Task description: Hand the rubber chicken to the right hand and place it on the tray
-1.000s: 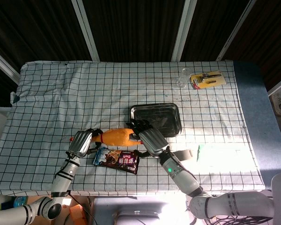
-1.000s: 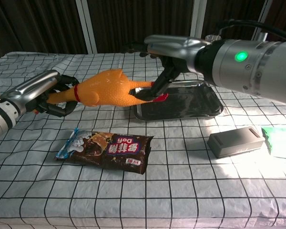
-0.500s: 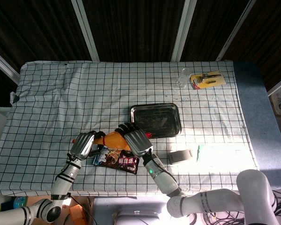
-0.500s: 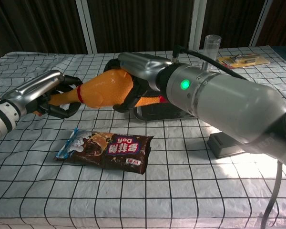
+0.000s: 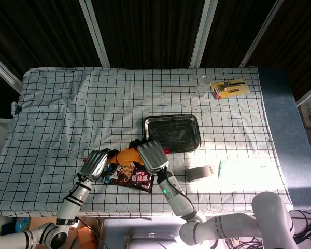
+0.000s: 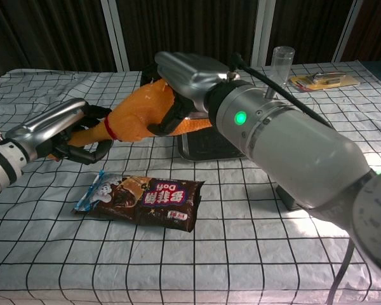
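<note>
The orange rubber chicken [image 6: 136, 117] hangs tilted above the cloth, body end higher, and shows between the two hands [image 5: 125, 155]. My right hand [image 6: 178, 79] wraps over its fat body from above [image 5: 151, 156]. My left hand [image 6: 63, 130] curls around the thin neck at the red collar [image 5: 96, 164]. The dark metal tray [image 5: 172, 133] lies just behind and right of the hands. In the chest view only a strip of the tray [image 6: 200, 145] shows under my right forearm.
A brown snack packet [image 6: 143, 197] lies right below the chicken [image 5: 132, 176]. A grey box [image 5: 199, 173] and a green pack [image 5: 238, 168] sit right of it. A clear glass [image 5: 203, 85] and a yellow tool card [image 5: 229, 87] stand at the far right.
My right hand slid from the chicken's feet onto its body and closed over it. The body end rose and tilted up. My left hand kept its hold on the neck.
</note>
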`<state>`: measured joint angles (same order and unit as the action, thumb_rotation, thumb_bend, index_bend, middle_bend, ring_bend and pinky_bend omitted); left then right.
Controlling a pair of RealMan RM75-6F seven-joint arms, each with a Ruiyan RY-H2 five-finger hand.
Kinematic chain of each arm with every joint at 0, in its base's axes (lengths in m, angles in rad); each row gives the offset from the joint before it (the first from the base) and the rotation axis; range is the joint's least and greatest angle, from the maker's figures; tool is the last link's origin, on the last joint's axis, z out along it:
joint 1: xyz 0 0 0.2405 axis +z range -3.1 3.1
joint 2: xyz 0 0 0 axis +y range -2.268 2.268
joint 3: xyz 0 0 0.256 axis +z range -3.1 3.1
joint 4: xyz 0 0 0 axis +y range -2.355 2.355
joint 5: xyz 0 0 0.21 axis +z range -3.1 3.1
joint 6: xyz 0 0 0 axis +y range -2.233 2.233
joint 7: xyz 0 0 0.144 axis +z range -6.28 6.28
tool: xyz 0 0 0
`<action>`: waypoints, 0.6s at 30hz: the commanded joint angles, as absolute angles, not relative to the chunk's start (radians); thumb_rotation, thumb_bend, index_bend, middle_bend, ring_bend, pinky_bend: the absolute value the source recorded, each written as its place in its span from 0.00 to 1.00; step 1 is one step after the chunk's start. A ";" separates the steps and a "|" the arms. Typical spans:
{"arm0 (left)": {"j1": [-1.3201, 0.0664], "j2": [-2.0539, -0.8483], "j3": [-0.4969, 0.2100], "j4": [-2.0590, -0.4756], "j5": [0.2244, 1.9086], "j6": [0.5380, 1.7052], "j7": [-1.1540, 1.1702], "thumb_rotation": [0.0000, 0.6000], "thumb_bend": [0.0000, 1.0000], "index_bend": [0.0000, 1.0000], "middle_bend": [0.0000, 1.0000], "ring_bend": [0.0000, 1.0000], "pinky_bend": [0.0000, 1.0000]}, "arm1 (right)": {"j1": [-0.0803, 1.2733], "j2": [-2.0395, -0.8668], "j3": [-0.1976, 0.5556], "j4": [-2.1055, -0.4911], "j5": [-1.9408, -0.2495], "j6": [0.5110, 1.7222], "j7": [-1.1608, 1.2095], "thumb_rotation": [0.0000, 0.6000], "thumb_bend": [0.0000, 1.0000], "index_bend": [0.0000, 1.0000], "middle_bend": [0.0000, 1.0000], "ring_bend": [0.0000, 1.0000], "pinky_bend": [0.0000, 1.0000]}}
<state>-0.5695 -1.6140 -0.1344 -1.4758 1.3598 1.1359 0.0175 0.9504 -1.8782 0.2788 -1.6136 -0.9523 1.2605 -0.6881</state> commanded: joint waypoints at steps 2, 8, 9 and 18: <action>-0.569 -1.610 -0.136 -1.473 1.354 1.131 0.019 1.00 0.78 0.61 0.70 0.47 0.73 | 0.937 -1.818 0.256 -1.678 -0.895 1.167 -0.684 1.00 0.43 0.66 0.65 0.58 0.71; -0.568 -1.598 -0.137 -1.474 1.345 1.124 0.029 1.00 0.78 0.61 0.71 0.47 0.73 | 0.951 -1.712 0.275 -1.762 -0.830 1.046 -0.657 1.00 0.20 0.00 0.00 0.00 0.00; -0.568 -1.598 -0.137 -1.475 1.344 1.123 0.030 1.00 0.78 0.61 0.71 0.47 0.73 | 0.950 -1.709 0.274 -1.763 -0.842 1.044 -0.645 1.00 0.18 0.00 0.00 0.00 0.00; -0.571 -1.597 -0.136 -1.483 1.339 1.112 0.041 1.00 0.78 0.61 0.71 0.47 0.73 | 0.945 -1.685 0.257 -1.761 -0.899 1.045 -0.599 1.00 0.16 0.00 0.00 0.00 0.00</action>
